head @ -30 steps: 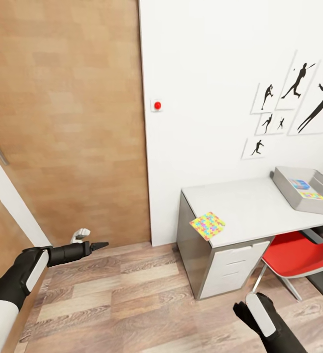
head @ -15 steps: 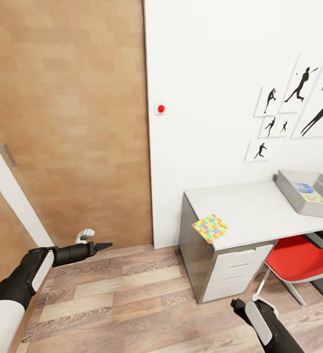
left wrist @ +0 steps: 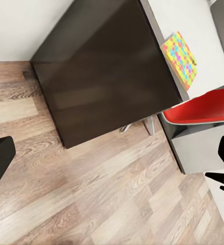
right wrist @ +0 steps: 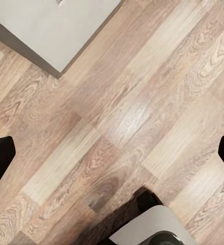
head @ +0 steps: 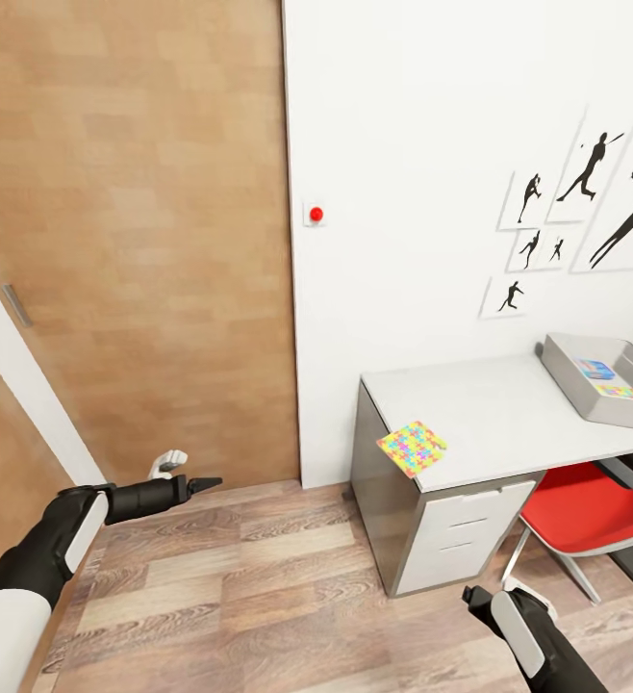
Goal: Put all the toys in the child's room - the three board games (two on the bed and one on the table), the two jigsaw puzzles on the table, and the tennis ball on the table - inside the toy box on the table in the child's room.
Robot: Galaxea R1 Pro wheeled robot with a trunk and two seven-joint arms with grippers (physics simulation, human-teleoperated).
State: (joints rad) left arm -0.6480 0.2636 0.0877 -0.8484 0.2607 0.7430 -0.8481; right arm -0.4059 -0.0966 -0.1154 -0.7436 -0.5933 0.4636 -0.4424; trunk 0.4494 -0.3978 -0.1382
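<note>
Grey toy box (head: 586, 390) sat at the table's (head: 490, 409) far end, well right of both pincers, cut off by the frame edge; a blue board game (head: 595, 368) and a jigsaw puzzle (head: 620, 392) lay inside, print unreadable. Second jigsaw puzzle (head: 412, 448) lay flat at the table's near corner, overhanging it. Left gripper (head: 201, 482) was held out over the wood floor (head: 259, 587), fingers seemingly close; right gripper (head: 485, 599) was low, mostly hidden.

Left wrist view: jaws spread wide; jigsaw puzzle (left wrist: 181, 60) ahead on the table (left wrist: 188, 25), above a red chair (left wrist: 203, 108).

Right wrist view: fingertips at the frame edges, set wide apart, over floor (right wrist: 117, 117).
</note>
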